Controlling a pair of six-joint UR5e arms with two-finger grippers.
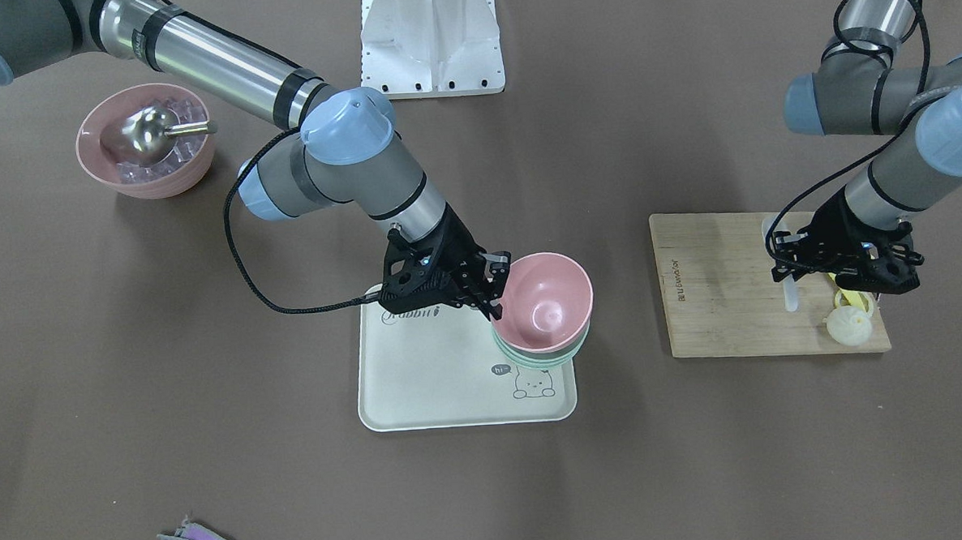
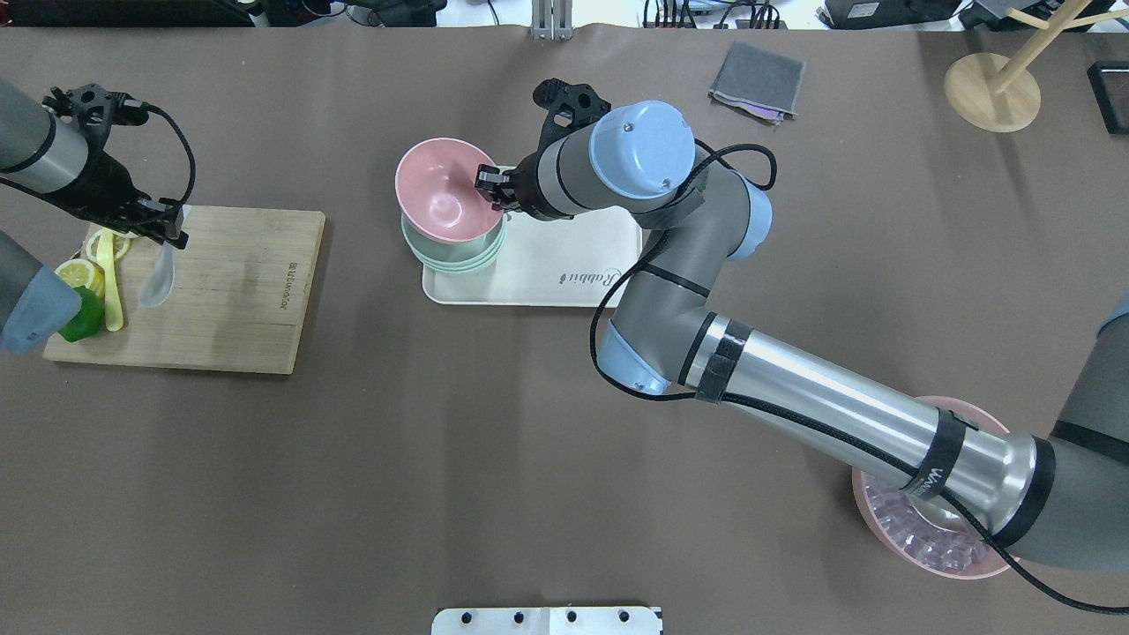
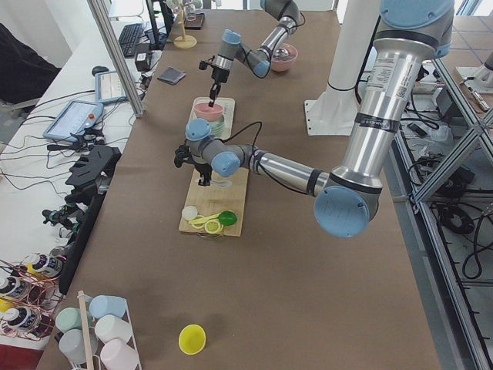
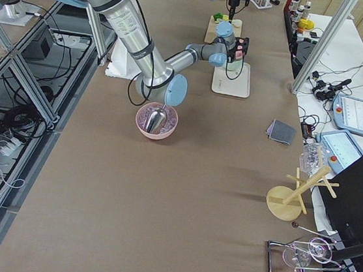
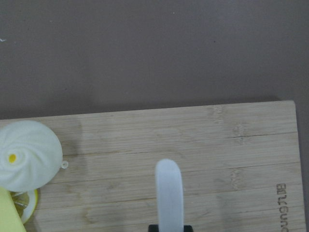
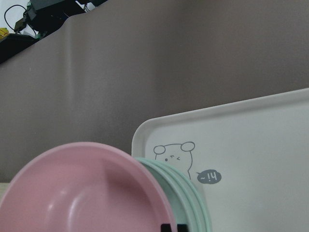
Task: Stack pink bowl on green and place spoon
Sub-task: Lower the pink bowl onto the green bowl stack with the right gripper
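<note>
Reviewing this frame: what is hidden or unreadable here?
Fingertips of left end effector on spoon: below the wrist view's bottom edge; its own body covers them overhead.
Count of green bowls: pink bowl covers most of the stack.
Most of ice bowl: right arm covers it overhead.

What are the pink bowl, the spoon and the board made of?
Pink bowl: probably plastic, smooth and matte with a soft sheen. Spoon: likely plastic, whitish and slightly see-through. Cutting board: wood or bamboo, with visible grain stripes.

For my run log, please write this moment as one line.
right gripper: grips pink bowl, tilted on green bowls | left gripper: holds spoon above cutting board
</note>
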